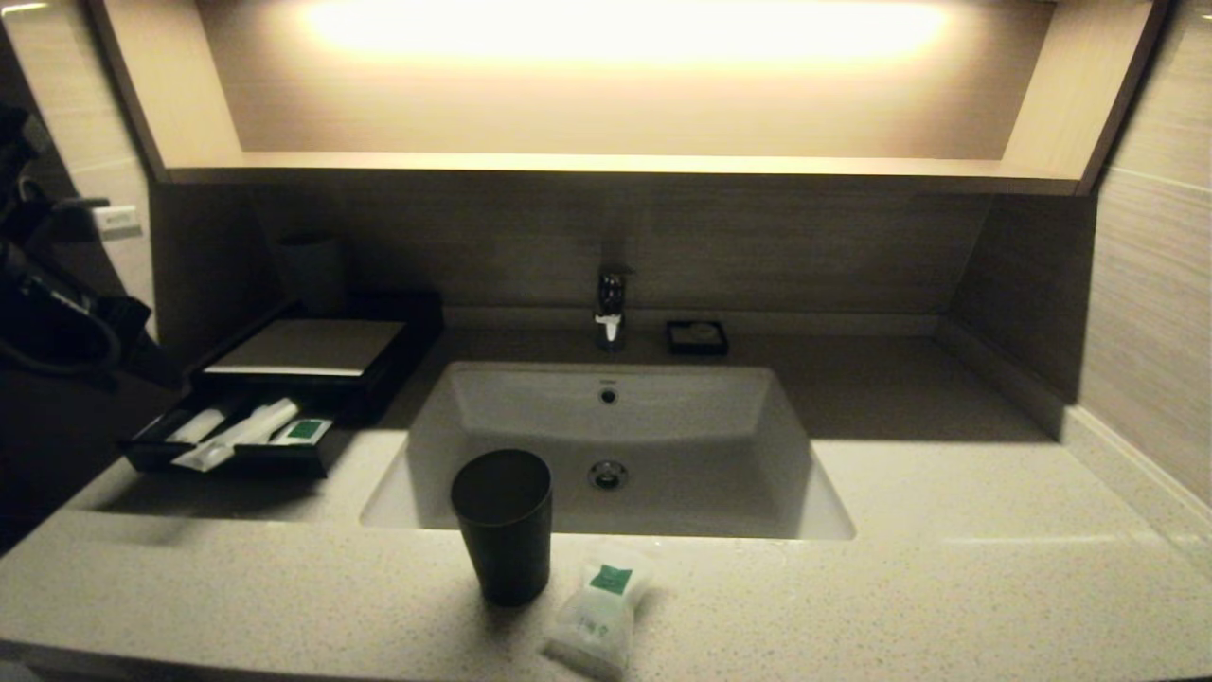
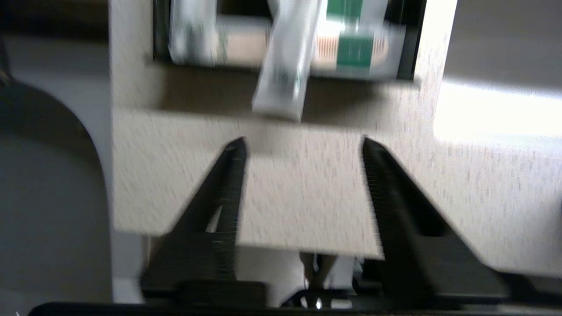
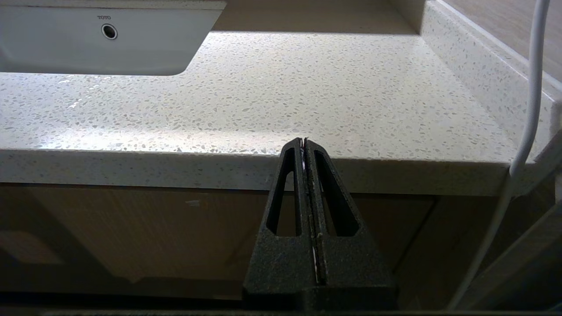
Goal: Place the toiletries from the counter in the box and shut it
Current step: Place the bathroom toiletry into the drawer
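Observation:
The black box [image 1: 308, 346] stands at the counter's [image 1: 947, 568] back left with its front drawer [image 1: 241, 466] pulled out. The long stick packet [image 1: 241, 431] lies in the drawer among other green-labelled packets, one end over the front wall. In the left wrist view the stick packet [image 2: 285, 66] overhangs the drawer [image 2: 408, 52]. The white pillow pouch [image 1: 598, 606] lies on the counter's front edge beside the dark tumbler. My left gripper [image 2: 303, 142] is open and empty, hovering over the counter [image 2: 307, 197] in front of the drawer. My right gripper [image 3: 304, 140] is shut and empty, in front of the counter's front edge [image 3: 175, 169].
A dark tumbler [image 1: 504, 523] stands at the basin's [image 1: 606, 417] front rim. A faucet [image 1: 611, 308] and a small black dish [image 1: 697, 336] are behind the basin. A dark cup [image 1: 311, 270] stands behind the box. A white cable [image 3: 529, 109] hangs at the right.

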